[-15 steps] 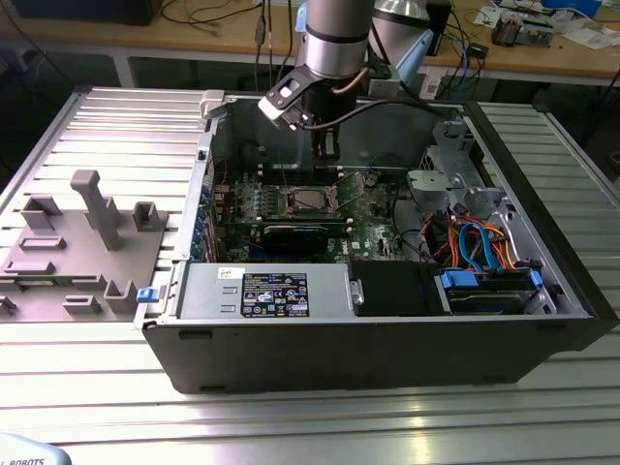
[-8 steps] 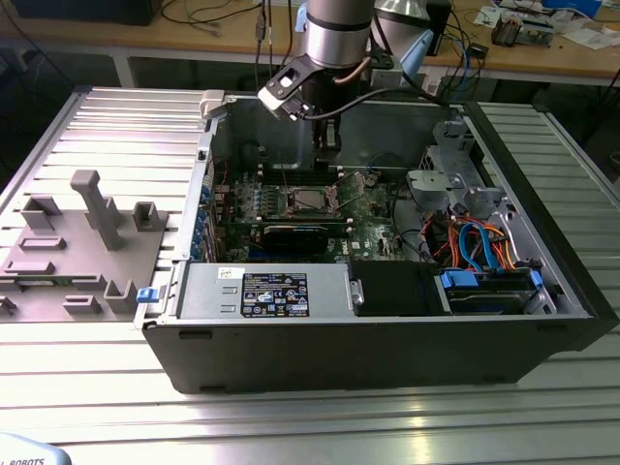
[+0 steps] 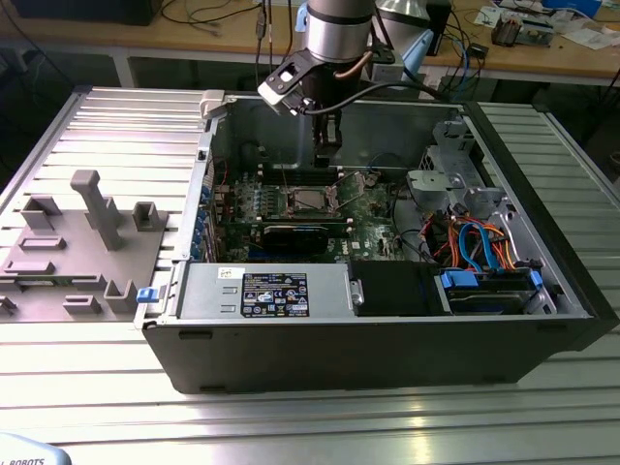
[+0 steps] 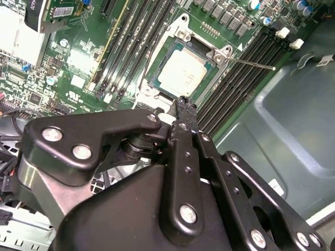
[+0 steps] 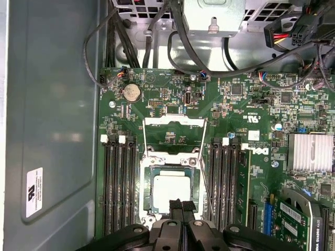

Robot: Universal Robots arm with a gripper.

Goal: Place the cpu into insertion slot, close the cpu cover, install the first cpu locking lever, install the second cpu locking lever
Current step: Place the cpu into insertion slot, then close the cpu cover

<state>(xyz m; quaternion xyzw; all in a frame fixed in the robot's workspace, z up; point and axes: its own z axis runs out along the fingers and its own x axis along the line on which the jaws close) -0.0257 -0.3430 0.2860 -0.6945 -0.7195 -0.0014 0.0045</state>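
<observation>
What worried me most was the small flat square cpu (image 5: 171, 191) with its dull silver metal top. It lay in the insertion slot (image 5: 194, 183), the dark square socket recess with a silvery rim on the green circuit board (image 5: 157, 89), but nothing held it down. The cpu cover (image 5: 175, 121), a thin silvery metal frame plate with a large square cut-out, stood thrown back on its hinge beyond the slot. A thin silvery wire locking lever (image 4: 254, 64) stuck out free beside the socket in the second wrist view. I judged that a descent slightly off line would put my fingertips on the chip's bare top, skewing it in its seat and risking the contacts underneath. A push on the cover from the wrong side could jam it against its hinge. A glancing touch could let the springy lever slip and snap across the long black memory slots (image 5: 118, 183) flanking the socket. My black gripper (image 5: 177, 205) had its fingers pressed together with nothing between them. In the exterior view the gripper (image 3: 329, 150) hung from the silver-grey arm (image 3: 339, 29), which reached straight down into the open black metal computer case (image 3: 368, 339). The wrist was vertical and the tips were poised above the socket, clear of it.
</observation>
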